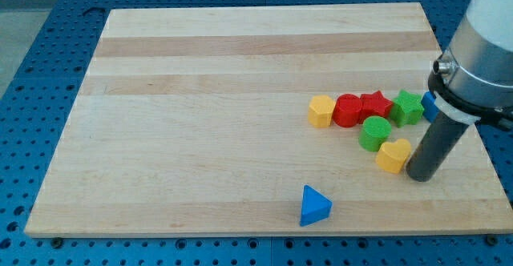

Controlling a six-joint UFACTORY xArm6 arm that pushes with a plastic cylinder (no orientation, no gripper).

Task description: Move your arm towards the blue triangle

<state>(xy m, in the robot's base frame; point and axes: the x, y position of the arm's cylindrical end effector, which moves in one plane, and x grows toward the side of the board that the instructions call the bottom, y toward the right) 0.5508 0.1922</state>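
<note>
The blue triangle [314, 206] lies near the board's bottom edge, right of centre. My tip [420, 175] rests on the board at the view's right, touching or almost touching the right side of a yellow heart block [393, 155]. The tip is well to the right of the blue triangle and a little above it.
A cluster sits left of and above the tip: a yellow hexagon [321, 110], a red cylinder [347, 110], a red star [373, 106], a green star [407, 106], a green cylinder [374, 132] and a blue block [429, 106] partly hidden by the arm. The board's right edge [473, 138] is close.
</note>
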